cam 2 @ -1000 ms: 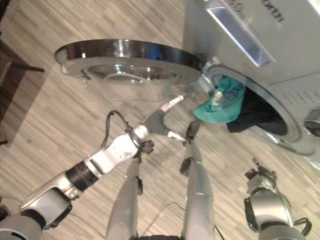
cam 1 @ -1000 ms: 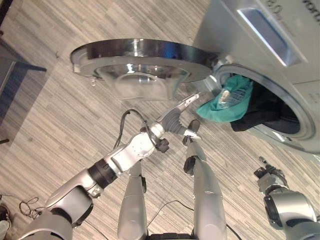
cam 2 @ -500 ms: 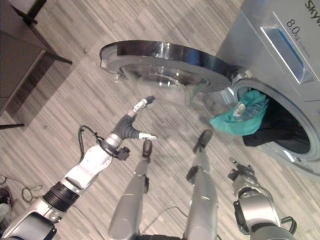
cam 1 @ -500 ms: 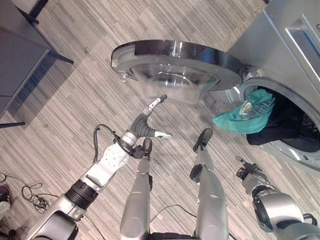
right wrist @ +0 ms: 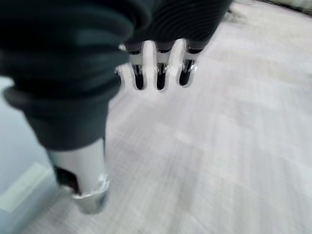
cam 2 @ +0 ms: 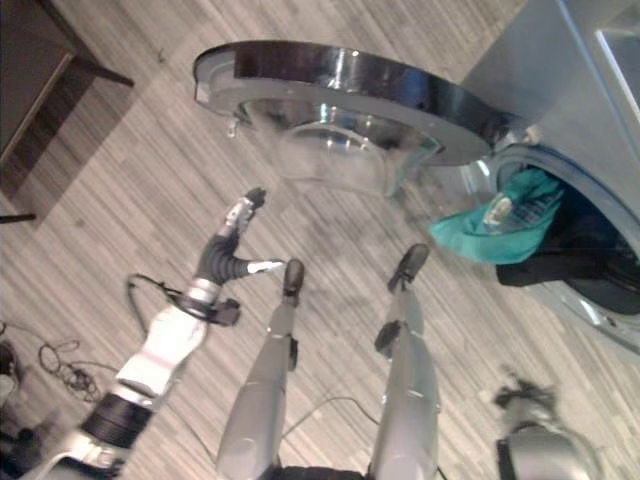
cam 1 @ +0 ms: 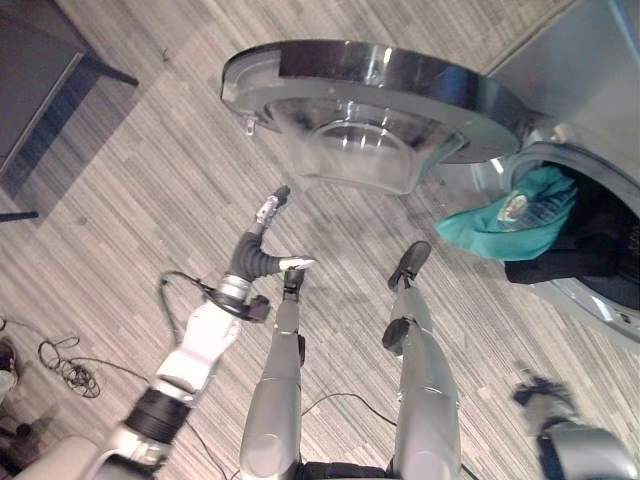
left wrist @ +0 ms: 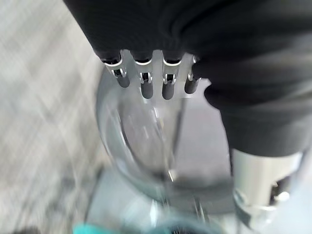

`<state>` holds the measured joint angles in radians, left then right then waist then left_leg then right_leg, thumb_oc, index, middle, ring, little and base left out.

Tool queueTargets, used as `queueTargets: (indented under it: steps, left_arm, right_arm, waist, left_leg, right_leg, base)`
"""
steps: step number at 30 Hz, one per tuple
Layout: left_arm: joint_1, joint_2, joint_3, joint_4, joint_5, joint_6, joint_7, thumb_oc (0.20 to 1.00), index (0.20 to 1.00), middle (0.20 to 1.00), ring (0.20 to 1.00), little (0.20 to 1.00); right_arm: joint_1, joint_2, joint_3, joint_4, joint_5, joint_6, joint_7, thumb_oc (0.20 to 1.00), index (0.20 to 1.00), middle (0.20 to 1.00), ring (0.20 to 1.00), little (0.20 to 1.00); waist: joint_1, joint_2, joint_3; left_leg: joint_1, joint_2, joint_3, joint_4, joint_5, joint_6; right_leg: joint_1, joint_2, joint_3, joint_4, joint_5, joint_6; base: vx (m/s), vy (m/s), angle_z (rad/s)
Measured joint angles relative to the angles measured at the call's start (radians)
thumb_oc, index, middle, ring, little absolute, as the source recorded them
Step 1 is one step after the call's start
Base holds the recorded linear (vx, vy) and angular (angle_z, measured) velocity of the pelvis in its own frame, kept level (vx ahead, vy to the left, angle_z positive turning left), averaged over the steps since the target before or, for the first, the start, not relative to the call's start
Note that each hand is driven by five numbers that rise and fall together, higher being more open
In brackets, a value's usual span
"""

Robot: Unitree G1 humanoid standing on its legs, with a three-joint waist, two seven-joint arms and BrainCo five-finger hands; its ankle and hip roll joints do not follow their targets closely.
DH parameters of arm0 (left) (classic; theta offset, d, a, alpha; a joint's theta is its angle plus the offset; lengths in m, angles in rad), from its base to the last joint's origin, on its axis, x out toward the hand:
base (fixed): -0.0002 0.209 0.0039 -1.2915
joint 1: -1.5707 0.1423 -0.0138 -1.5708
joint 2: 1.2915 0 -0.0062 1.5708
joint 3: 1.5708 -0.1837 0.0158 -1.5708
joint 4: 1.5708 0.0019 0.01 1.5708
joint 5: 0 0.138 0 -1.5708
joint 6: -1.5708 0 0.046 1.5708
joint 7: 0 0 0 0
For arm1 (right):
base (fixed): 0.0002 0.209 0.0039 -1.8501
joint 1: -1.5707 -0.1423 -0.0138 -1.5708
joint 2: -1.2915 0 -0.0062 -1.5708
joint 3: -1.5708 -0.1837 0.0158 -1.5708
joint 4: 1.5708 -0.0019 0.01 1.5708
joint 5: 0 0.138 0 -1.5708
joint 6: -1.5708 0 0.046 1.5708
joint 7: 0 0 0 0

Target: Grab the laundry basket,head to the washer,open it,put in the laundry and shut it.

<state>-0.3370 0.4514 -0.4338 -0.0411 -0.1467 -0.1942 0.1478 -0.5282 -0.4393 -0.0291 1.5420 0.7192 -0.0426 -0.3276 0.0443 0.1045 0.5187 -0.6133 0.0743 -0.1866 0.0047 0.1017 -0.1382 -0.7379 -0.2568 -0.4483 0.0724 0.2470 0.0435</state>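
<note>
Your left hand point(cam 1: 262, 243) has its fingers straight, holding nothing, just below the round glass door with the dark shiny rim point(cam 1: 370, 95), not touching it. That door hangs wide open beside the grey washer point(cam 2: 560, 70). A teal cloth point(cam 1: 505, 225) and dark clothes point(cam 1: 590, 240) sit in the washer's mouth, the teal one hanging over its edge. Your right hand point(right wrist: 156, 63) is low by the washer over the striped wood floor point(cam 1: 150, 190), fingers loose, holding nothing

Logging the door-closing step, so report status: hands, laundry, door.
Left hand open, fingers straight, below the open washer door, not touching. Right hand open, holding nothing. Teal garment hangs over the drum opening's rim, in the door's path.
</note>
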Motion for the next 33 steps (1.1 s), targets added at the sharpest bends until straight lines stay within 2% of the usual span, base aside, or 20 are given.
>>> queueTargets:
  steps: [2,3,4,5,9,11,14,16,19,22,24,26,29,30,31,33]
  left_arm:
    - [0.000,0.000,-0.005,-0.008,0.000,0.000,0.000,1.000,1.000,1.000,1.000,1.000]
    - [0.000,0.000,-0.005,-0.008,0.000,0.000,0.000,1.000,1.000,1.000,1.000,1.000]
    - [0.021,0.009,0.004,-0.022,-0.001,-0.007,0.002,1.000,1.000,1.000,1.000,1.000]
    - [0.022,0.010,0.008,-0.020,-0.001,-0.007,0.001,1.000,1.000,1.000,1.000,1.000]
    - [0.012,0.012,-0.012,-0.020,-0.001,-0.010,0.000,1.000,1.000,1.000,1.000,1.000]
    - [0.012,0.014,-0.011,-0.020,-0.001,-0.014,0.000,1.000,1.000,1.000,1.000,1.000]
    - [0.010,0.019,-0.012,-0.021,-0.001,-0.015,-0.001,1.000,1.000,1.000,1.000,1.000]
    - [-0.006,0.072,-0.038,-0.019,0.000,-0.016,-0.006,1.000,1.000,1.000,1.000,1.000]
    - [-0.045,0.076,-0.047,-0.010,0.000,-0.014,0.003,1.000,1.000,1.000,1.000,1.000]
    - [-0.074,0.065,-0.031,-0.021,0.001,-0.013,0.008,1.000,1.000,1.000,1.000,1.000]
    - [-0.040,0.064,0.008,-0.022,0.001,-0.010,0.017,1.000,1.000,1.000,1.000,1.000]
    - [-0.012,0.075,0.040,-0.032,0.001,-0.003,0.055,1.000,1.000,1.000,1.000,1.000]
    - [0.013,0.114,0.072,-0.036,0.009,0.011,0.077,1.000,1.000,1.000,1.000,1.000]
    - [0.054,0.115,0.133,-0.046,0.009,0.024,0.086,1.000,1.000,1.000,1.000,1.000]
    - [0.082,0.117,0.174,-0.041,0.009,0.027,0.092,1.000,1.000,1.000,1.000,1.000]
    - [0.105,0.104,0.192,-0.020,0.008,0.042,0.105,1.000,1.000,1.000,1.000,1.000]
  right_arm:
    - [-0.043,-0.018,-0.011,-0.018,-0.013,-0.006,-0.001,1.000,1.000,1.000,1.000,1.000]
    - [-0.043,-0.018,-0.011,-0.018,-0.013,-0.006,-0.001,1.000,1.000,1.000,1.000,1.000]
    - [-0.118,-0.099,-0.008,-0.047,-0.027,-0.036,0.000,1.000,1.000,1.000,1.000,1.000]
    - [-0.132,-0.104,-0.009,-0.050,-0.027,-0.042,0.000,1.000,1.000,1.000,1.000,1.000]
    - [-0.171,-0.144,-0.029,-0.031,-0.029,-0.040,-0.014,1.000,1.000,1.000,1.000,1.000]
    - [-0.186,-0.220,-0.033,-0.026,-0.048,-0.041,-0.020,1.000,1.000,1.000,1.000,1.000]
    - [-0.214,-0.236,-0.029,-0.030,-0.051,-0.041,-0.021,1.000,1.000,1.000,1.000,1.000]
    - [-0.321,-0.246,-0.015,0.053,-0.049,-0.001,-0.048,1.000,1.000,1.000,1.000,1.000]
    - [-0.326,-0.270,-0.008,0.006,-0.064,-0.023,-0.053,1.000,1.000,1.000,1.000,1.000]
    - [-0.200,-0.314,-0.103,0.015,-0.064,-0.019,-0.066,1.000,1.000,1.000,1.000,1.000]
    - [-0.122,-0.277,-0.120,0.012,-0.049,-0.027,-0.096,1.000,1.000,1.000,1.000,1.000]
    - [-0.031,-0.136,-0.047,-0.068,-0.044,-0.042,-0.150,1.000,1.000,1.000,1.000,1.000]
    - [0.037,-0.010,-0.045,-0.215,-0.047,-0.055,-0.196,1.000,1.000,1.000,1.000,1.000]
    - [0.146,0.016,-0.046,-0.467,-0.052,-0.061,-0.204,1.000,1.000,1.000,1.000,1.000]
    - [0.213,0.012,-0.031,-0.610,-0.072,-0.082,-0.204,1.000,1.000,1.000,1.000,1.000]
    - [0.341,-0.002,-0.040,-0.827,-0.118,-0.096,-0.216,1.000,1.000,1.000,1.000,1.000]
  waist:
    - [0.014,0.029,-0.002]
    - [0.014,0.029,-0.002]
    - [0.070,0.086,-0.014]
    - [0.074,0.086,-0.014]
    - [0.082,0.093,-0.019]
    - [0.108,0.101,-0.024]
    - [0.118,0.103,-0.026]
    - [0.100,0.108,-0.030]
    - [0.106,0.113,-0.036]
    - [0.081,0.099,-0.033]
    - [0.040,0.079,-0.034]
    - [0.002,0.040,-0.029]
    - [-0.026,0.024,-0.025]
    - [-0.032,0.019,-0.021]
    - [-0.038,0.016,-0.018]
    - [-0.045,0.011,-0.012]
  left_leg:
    - [0.002,-0.003,-0.003,-0.007,0.004,0.002]
    - [0.002,-0.003,-0.003,-0.007,0.004,0.002]
    - [-0.001,-0.009,-0.003,-0.033,0.015,0.011]
    - [-0.001,-0.010,-0.004,-0.042,0.028,0.002]
    - [-0.004,-0.027,-0.023,-0.050,0.035,0.007]
    - [-0.016,-0.042,-0.028,-0.043,0.036,0.008]
    - [-0.015,-0.047,-0.034,-0.039,0.037,0.008]
    - [-0.025,-0.049,-0.038,-0.025,0.036,0.008]
    - [-0.041,-0.046,-0.046,-0.023,0.038,0.006]
    - [-0.068,-0.048,-0.054,-0.004,0.037,0.006]
    - [-0.068,-0.046,-0.053,-0.009,0.033,0.014]
    - [-0.070,-0.030,-0.048,-0.009,0.034,0.010]
    - [-0.088,-0.015,-0.040,-0.008,0.031,-0.001]
    - [-0.106,-0.008,-0.032,-0.007,0.029,-0.004]
    - [-0.114,-0.003,-0.028,-0.007,0.031,-0.007]
    - [-0.113,0.008,-0.028,-0.007,0.030,-0.012]
  right_leg:
    - [-0.001,-0.005,-0.001,0.000,0.000,0.000]
    - [-0.001,-0.005,-0.001,0.000,0.000,0.000]
    - [-0.019,-0.014,-0.001,0.003,-0.001,0.000]
    - [-0.025,-0.017,-0.002,0.012,-0.004,0.001]
    - [-0.035,-0.040,-0.005,0.043,-0.024,0.012]
    - [-0.053,-0.061,-0.005,0.079,-0.038,0.019]
    - [-0.051,-0.069,-0.006,0.094,-0.041,0.022]
    - [-0.053,-0.071,-0.006,0.099,-0.044,0.026]
    - [-0.070,-0.071,-0.005,0.117,-0.054,0.029]
    - [-0.082,-0.073,-0.008,0.125,-0.056,0.027]
    - [-0.084,-0.070,-0.005,0.125,-0.059,0.026]
    - [-0.088,-0.052,-0.003,0.116,-0.054,0.019]
    - [-0.110,-0.034,0.001,0.109,-0.049,0.012]
    - [-0.133,-0.025,0.008,0.107,-0.050,0.012]
    - [-0.141,-0.018,0.009,0.100,-0.048,0.010]
    - [-0.139,-0.008,0.008,0.098,-0.049,0.008]
  base:
    - [0.01,0.047,0.08]
    - [0.01,0.013,0.06]
    - [0.02,0.000,0.06]
    - [0.03,-0.003,0.11]
    - [0.03,-0.003,0.13]
    - [0.04,-0.012,0.18]
    - [0.02,-0.036,0.09]
    - [0.01,-0.030,0.07]
    - [-0.04,-0.040,0.05]
    - [0.03,-0.051,0.10]
    - [0.02,-0.023,-0.01]
    - [-0.03,-0.015,-0.16]
    - [-0.01,-0.041,-0.15]
    - [-0.01,-0.073,-0.17]
    - [-0.02,-0.081,-0.18]
    - [-0.01,-0.072,-0.09]
